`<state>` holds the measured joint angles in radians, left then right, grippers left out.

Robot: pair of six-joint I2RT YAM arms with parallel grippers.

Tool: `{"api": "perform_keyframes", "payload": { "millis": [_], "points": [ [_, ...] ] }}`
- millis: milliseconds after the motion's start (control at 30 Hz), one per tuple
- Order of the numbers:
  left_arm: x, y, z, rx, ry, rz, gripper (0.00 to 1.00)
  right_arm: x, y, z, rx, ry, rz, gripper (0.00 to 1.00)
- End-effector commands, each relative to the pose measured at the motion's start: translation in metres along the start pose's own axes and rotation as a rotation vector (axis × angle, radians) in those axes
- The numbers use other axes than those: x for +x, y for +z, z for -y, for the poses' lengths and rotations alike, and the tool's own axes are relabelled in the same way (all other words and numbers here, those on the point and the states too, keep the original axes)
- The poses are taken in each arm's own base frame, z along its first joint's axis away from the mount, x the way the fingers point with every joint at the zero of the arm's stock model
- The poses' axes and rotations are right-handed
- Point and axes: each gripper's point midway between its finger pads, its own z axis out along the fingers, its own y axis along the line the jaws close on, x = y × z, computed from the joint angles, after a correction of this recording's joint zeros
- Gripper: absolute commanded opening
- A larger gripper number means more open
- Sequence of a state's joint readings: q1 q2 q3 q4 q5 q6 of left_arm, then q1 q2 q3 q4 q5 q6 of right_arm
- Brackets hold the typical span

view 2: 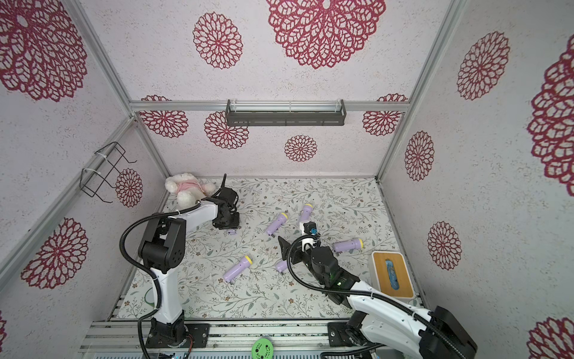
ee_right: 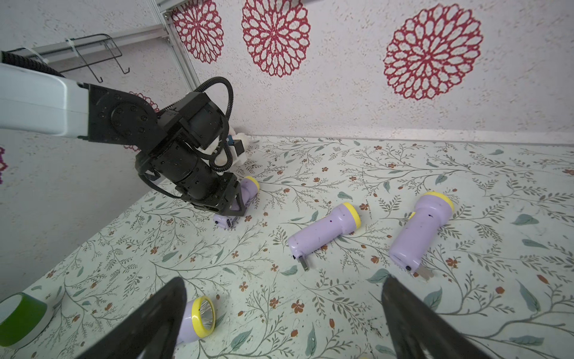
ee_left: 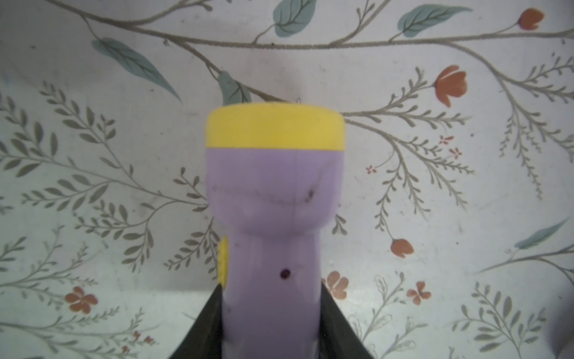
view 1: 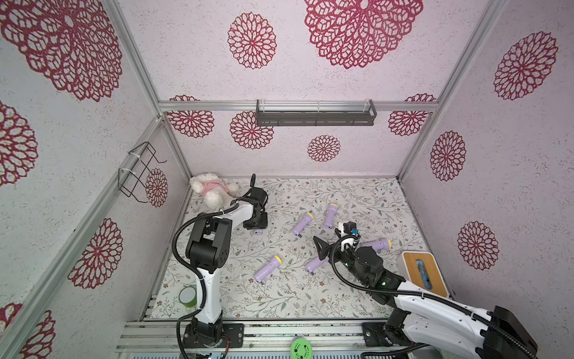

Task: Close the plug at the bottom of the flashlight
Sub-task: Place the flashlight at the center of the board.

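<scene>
My left gripper (ee_left: 271,289) is shut on the body of a purple flashlight (ee_left: 275,192) with a yellow head, held low over the floral table at the back left. In a top view only the flashlight's bottom end (view 1: 257,231) peeks out from under that gripper (view 1: 256,222). The right wrist view shows this bottom end (ee_right: 224,222), but whether its plug is in or out I cannot tell. My right gripper (ee_right: 282,310) stands open above the middle of the table, with nothing between its fingers (ee_right: 149,320). At least three loose flashlights (ee_right: 326,233) (ee_right: 422,227) have their plugs (ee_right: 302,264) sticking out.
Several more purple flashlights lie on the table (view 1: 267,268) (view 1: 377,244) (view 1: 313,264). A plush toy (view 1: 211,189) sits in the back left corner. A green tape roll (view 1: 188,296) is at the front left, and a white box with a wooden lid (view 1: 424,273) at the right.
</scene>
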<state>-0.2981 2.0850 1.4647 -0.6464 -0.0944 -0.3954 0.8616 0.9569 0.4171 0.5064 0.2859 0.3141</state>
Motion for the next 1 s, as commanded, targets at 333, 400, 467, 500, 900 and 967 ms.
{"api": "perform_keyframes", "payload": {
  "millis": [333,400,467,500,900,967],
  "points": [
    [0.007,0.015,0.004,0.017,0.011,-0.069,0.39,-0.011,0.002,-0.002,-0.015,0.005,0.062,0.99],
    [0.006,0.014,0.004,0.015,0.015,-0.067,0.42,-0.01,0.002,-0.002,-0.016,0.005,0.061,0.99],
    [0.005,0.011,0.004,0.012,0.017,-0.062,0.45,-0.01,0.002,-0.002,-0.017,0.004,0.062,0.99],
    [0.005,0.01,0.004,0.011,0.02,-0.06,0.46,-0.01,0.002,-0.002,-0.017,0.005,0.064,0.99],
    [-0.028,-0.051,0.001,-0.027,0.032,0.092,0.7,-0.015,-0.003,-0.002,-0.025,0.013,0.086,0.99],
    [-0.039,-0.088,0.005,-0.027,0.044,0.182,0.72,-0.016,-0.004,-0.002,-0.026,0.017,0.093,0.99]
  ]
}}
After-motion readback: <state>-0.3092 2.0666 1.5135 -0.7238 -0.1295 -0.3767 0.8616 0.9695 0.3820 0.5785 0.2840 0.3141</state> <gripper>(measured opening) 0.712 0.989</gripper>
